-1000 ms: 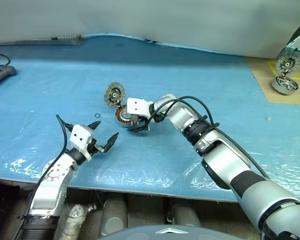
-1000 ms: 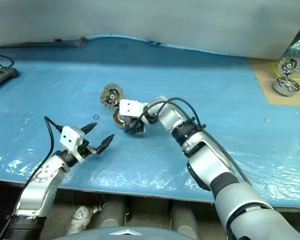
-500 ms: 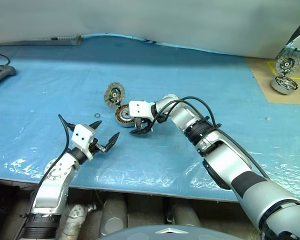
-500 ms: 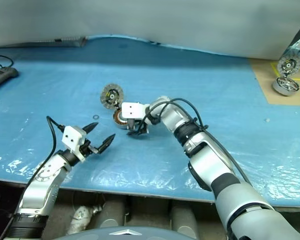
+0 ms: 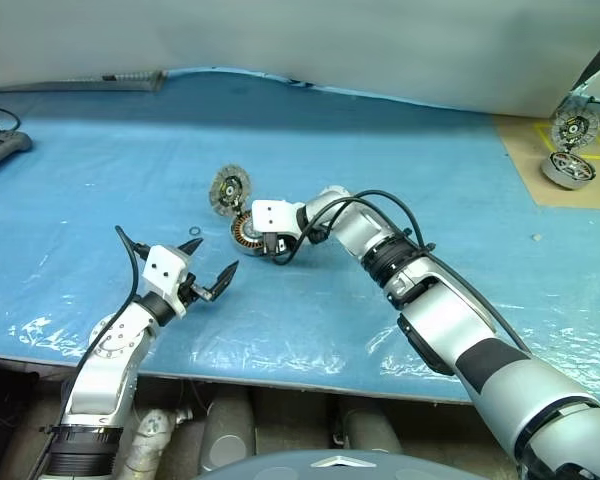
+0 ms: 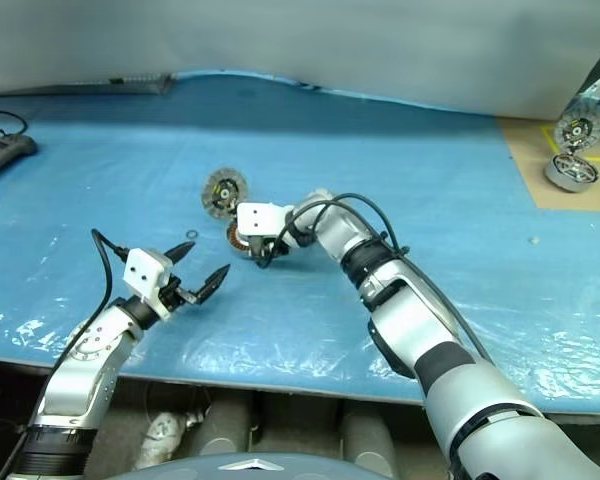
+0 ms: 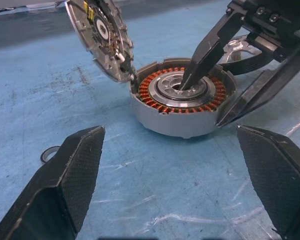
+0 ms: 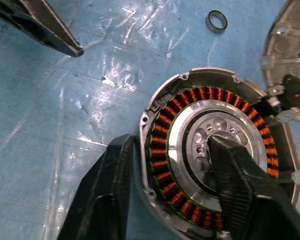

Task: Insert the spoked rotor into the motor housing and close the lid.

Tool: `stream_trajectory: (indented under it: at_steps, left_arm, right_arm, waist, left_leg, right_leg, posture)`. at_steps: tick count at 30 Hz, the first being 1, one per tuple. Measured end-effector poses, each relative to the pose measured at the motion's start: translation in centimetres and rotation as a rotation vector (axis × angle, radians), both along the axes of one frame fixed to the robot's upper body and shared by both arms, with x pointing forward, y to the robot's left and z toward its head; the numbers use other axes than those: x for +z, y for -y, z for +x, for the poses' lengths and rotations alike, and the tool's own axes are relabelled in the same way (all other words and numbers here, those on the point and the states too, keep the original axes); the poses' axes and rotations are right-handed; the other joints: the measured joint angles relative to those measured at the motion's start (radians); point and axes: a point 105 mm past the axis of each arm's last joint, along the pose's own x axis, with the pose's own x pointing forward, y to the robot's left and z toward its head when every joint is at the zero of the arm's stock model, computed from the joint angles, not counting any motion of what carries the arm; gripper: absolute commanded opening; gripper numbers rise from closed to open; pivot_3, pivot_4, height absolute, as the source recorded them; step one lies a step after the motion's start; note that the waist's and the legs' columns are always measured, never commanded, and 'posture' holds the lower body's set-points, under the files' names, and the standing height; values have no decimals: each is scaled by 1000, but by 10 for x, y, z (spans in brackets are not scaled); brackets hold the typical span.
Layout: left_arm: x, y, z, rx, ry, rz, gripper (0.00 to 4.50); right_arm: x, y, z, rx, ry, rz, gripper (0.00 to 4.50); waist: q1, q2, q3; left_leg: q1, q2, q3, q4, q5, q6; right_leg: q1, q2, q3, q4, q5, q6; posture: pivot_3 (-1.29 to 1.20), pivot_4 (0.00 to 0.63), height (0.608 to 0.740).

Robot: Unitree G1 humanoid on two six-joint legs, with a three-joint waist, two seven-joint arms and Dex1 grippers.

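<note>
The motor housing sits on the blue sheet with its copper windings showing. Its lid stands open on the hinge, finned face towards the housing. My right gripper is shut on the housing: one fingertip rests in the central hub, the other presses the outer wall. The spoked rotor lies flat on the sheet just beyond the housing, partly hidden behind those fingers. My left gripper hovers open and empty a short way in front of the housing, pointing at it.
A small loose washer lies beside the housing. A second silver motor with its raised lid stands on a tan board at the far right. A power strip lies at the far left. The table's front edge runs close below the arms.
My right gripper has stayed at the housing and its fingers have narrowed around the housing wall. The left arm has kept still.
</note>
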Motion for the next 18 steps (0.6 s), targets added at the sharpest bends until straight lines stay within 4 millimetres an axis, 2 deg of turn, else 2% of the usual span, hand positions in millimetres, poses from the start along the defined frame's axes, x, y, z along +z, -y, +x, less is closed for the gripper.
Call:
stream_trajectory:
  at_steps: [7,14,18]
  left_arm:
    - [2,1,0,0,6,1,4500]
    - [0,2,-1,-3,4,0,4500]
    - [0,3,-1,-6,3,-1,4500]
  right_arm:
    - [1,-3,-5,3,-23,12,1749]
    - [-3,9,-38,-3,-127,56,1747]
    - [-2,21,-51,-83,-177,53,1721]
  waist:
    - [-3,0,-1]
    - [5,-1,-1]
    - [5,-1,-1]
  left_leg:
    - [0,0,0,0,0,0]
    - [-1,0,0,0,0,0]
    - [1,0,0,0,0,-1]
  right_leg:
    - [0,0,0,0,0,0]
    - [0,0,-1,-1,0,0]
    - [1,0,0,0,0,0]
  posture:
    - [0,150,740]
    - [0,150,740]
    - [0,150,740]
